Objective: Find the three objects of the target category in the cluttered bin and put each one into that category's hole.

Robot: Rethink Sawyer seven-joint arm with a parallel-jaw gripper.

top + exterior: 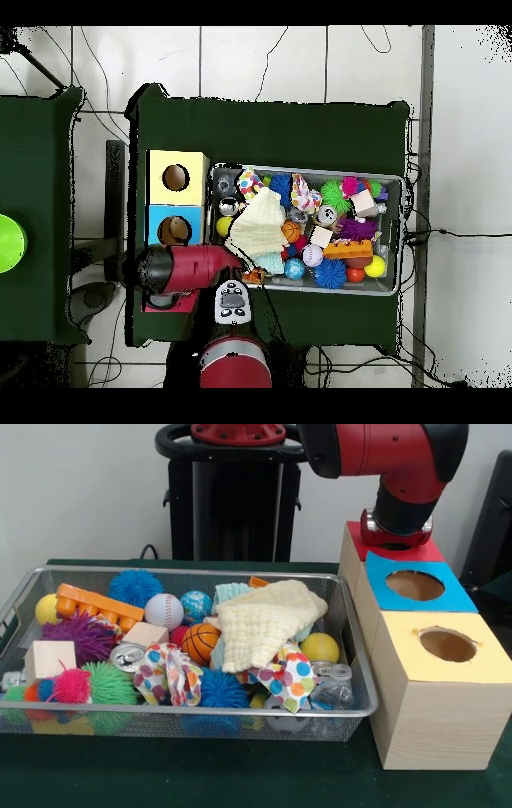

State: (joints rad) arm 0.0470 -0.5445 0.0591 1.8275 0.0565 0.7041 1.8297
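A wire mesh bin (360,664) holds mixed clutter. Among it are a baseball (163,610), a small basketball (200,642), a yellow ball (320,648), a cream cloth (264,620), two polka-dot cloths (168,672), wooden blocks (50,658), a can (126,656) and a clear bottle (334,688). To the right of the bin stand three wooden boxes: yellow-topped (448,644), blue-topped (414,584) and red-topped (400,552). The arm's wrist (396,528) rests low over the red-topped box and hides its hole. The gripper's end is hidden there. In the overhead view the arm (185,270) covers that box.
Spiky rubber balls in blue (134,586), purple (78,636), green (112,684) and pink (70,685) fill the bin's left side, beside an orange plastic block (98,605). The bin and boxes sit on a dark green cloth (240,776). The overhead view shows the bin (395,235) right of the boxes.
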